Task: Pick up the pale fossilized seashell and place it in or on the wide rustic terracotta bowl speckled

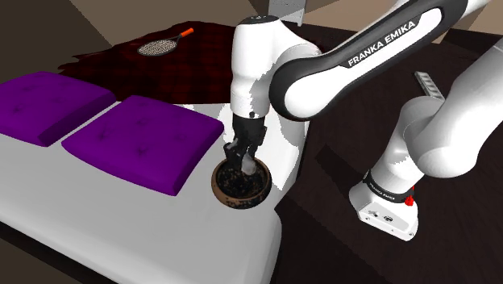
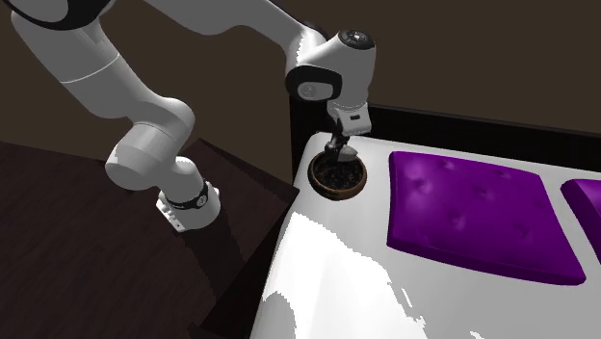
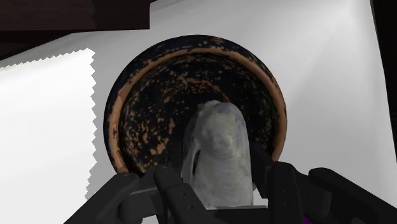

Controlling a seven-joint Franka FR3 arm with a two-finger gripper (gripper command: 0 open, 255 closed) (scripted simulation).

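A pale grey seashell is clasped between my black fingers, held just above the inside of the bowl. The bowl is wide and dark with orange-brown speckles and a terracotta rim. In the shoulder view my gripper hangs straight down over the bowl, which sits on the white bed surface near its corner. The second exterior view shows the gripper over the same bowl; the shell is too small to make out there.
Two purple cushions lie on the white bed to the shoulder view's left of the bowl. A dark red checked blanket with a mesh strainer lies farther back. The bed edge and dark floor are close to the bowl.
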